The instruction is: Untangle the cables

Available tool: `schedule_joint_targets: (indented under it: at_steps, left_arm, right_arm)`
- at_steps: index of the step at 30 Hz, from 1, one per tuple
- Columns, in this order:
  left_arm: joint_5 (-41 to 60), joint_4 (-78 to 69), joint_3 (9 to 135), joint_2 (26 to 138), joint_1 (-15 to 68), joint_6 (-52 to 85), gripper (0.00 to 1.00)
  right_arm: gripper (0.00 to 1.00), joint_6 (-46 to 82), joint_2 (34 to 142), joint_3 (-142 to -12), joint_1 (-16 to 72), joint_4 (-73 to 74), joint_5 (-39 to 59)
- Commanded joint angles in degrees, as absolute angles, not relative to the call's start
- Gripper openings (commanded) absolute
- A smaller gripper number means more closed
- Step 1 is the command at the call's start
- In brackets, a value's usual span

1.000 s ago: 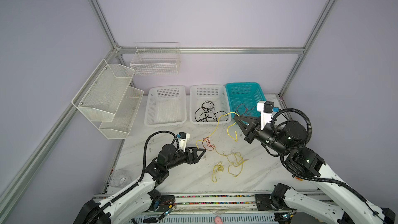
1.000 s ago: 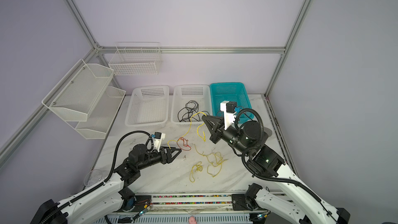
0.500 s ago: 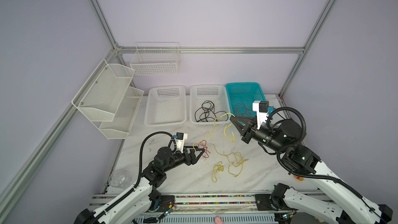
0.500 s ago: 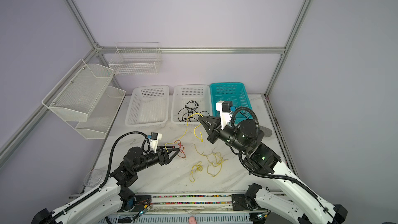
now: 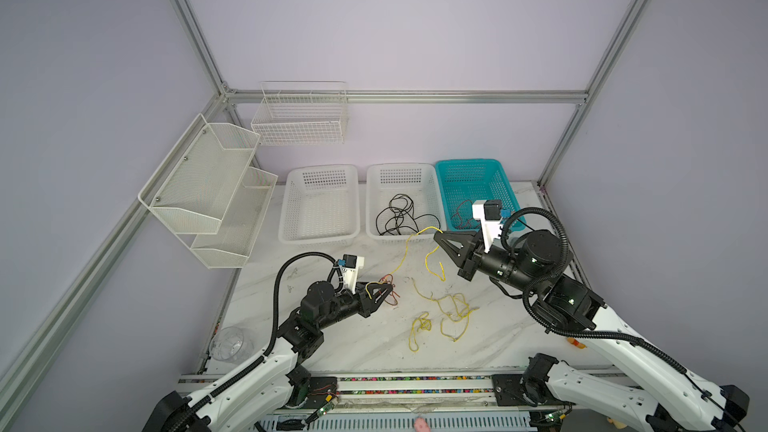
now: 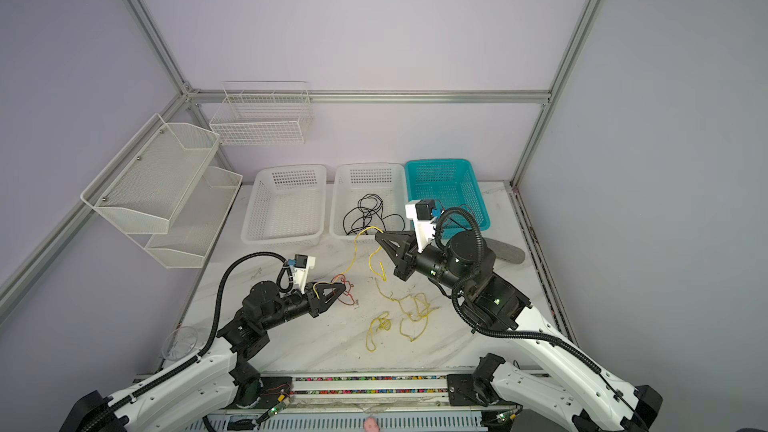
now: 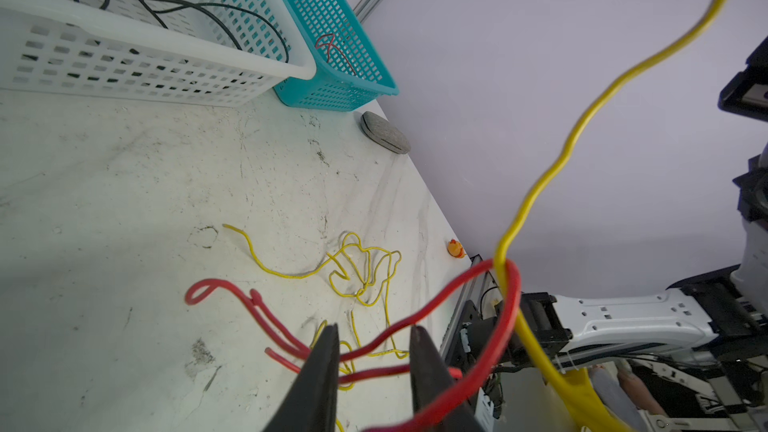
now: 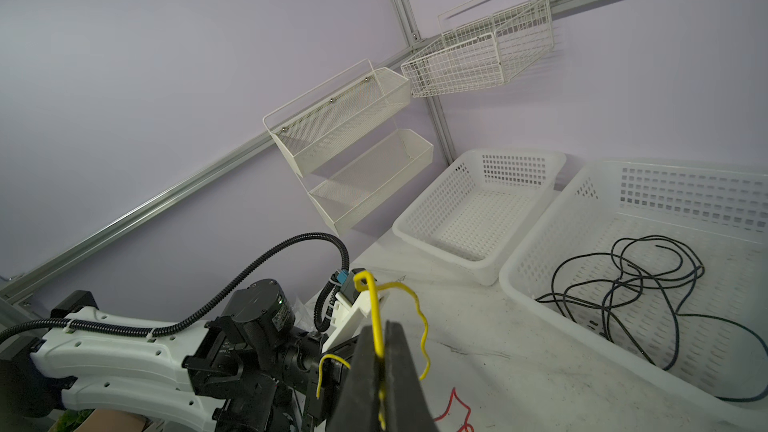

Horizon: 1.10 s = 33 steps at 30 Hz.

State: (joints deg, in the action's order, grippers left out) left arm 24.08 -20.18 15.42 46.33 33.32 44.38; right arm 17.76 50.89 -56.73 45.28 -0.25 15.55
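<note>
Height: right gripper [image 5: 436,235] above left gripper [image 5: 390,286]

The white, grey-veined stone-look tabletop [image 7: 124,201] is smooth but dull, scuffed and smudged with dark marks. The thin yellow cable [image 7: 540,184] and thin red cable [image 7: 440,297] have smooth, faintly glossy plastic sheathing, the thin black cable [image 5: 397,218] looks matt, and the white perforated plastic basket [image 7: 166,37] has a softer sheen than the teal perforated plastic basket [image 7: 340,93]. The oval grey pad [image 7: 384,135] looks like felted cloth, and the white mesh wall shelves [image 5: 199,176] are matt painted metal.
</note>
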Motion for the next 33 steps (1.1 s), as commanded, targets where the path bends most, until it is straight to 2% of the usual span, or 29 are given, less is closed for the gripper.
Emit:
schedule_joint_targets:
  at_steps: [1,9,16,20,26,33]
  left_arm:
    - [24.5,-21.6,14.4,45.2,33.0,44.4,0.21]
    - [24.6,-20.5,14.2,44.7,33.0,44.2,0.00]
    - [24.0,-15.2,13.9,42.0,33.0,43.2,0.00]
    - [20.8,-11.1,13.0,36.7,32.9,43.1,0.00]
    - [20.2,-10.1,11.6,28.9,32.9,45.2,0.00]
    - [24.9,-15.9,12.1,30.9,32.9,48.3,0.00]
  right_arm:
    - [0.00,18.2,49.5,-56.7,45.2,0.6,10.6]
    - [0.00,20.4,47.9,-56.9,45.2,-0.9,2.9]
    - [0.00,21.5,47.8,-58.4,45.1,-9.6,-16.5]
    - [0.00,21.9,48.8,-58.1,45.0,-12.8,-22.8]
    - [0.00,22.6,52.4,-56.8,44.2,-14.6,-22.1]
    - [0.00,21.1,54.8,-54.0,44.2,-9.2,-12.7]
